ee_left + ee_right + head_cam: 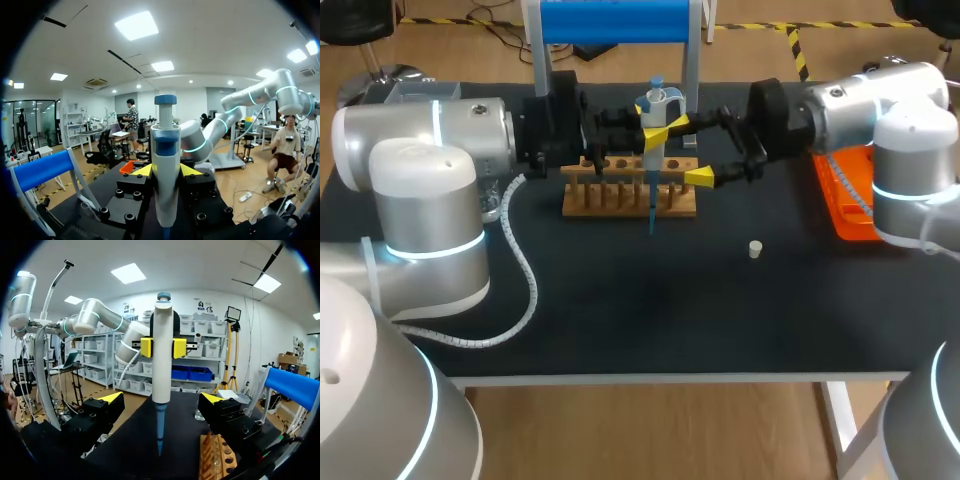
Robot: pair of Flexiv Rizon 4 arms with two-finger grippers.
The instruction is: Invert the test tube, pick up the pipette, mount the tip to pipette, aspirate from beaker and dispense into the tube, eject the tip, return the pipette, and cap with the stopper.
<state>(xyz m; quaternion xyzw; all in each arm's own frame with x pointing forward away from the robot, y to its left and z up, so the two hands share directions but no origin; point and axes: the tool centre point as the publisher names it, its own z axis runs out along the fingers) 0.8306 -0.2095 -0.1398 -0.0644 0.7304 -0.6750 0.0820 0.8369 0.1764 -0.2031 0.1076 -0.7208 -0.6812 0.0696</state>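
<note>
One grip only: my left hand [655, 135] clamps the pipette [656, 105]; right hand [688, 150] gapes at three o'clock. Tilt could snag tip [651, 205] on rack [610, 195].

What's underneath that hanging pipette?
Bare black table shows under the pipette's blue tip; the wooden rack stands beside it. From overhead, the pipette covers a strip of the rack.

Bright, even overhead light, faint soft shadows on the black table [620, 320], glossy highlights on the left arm [420, 180].
</note>
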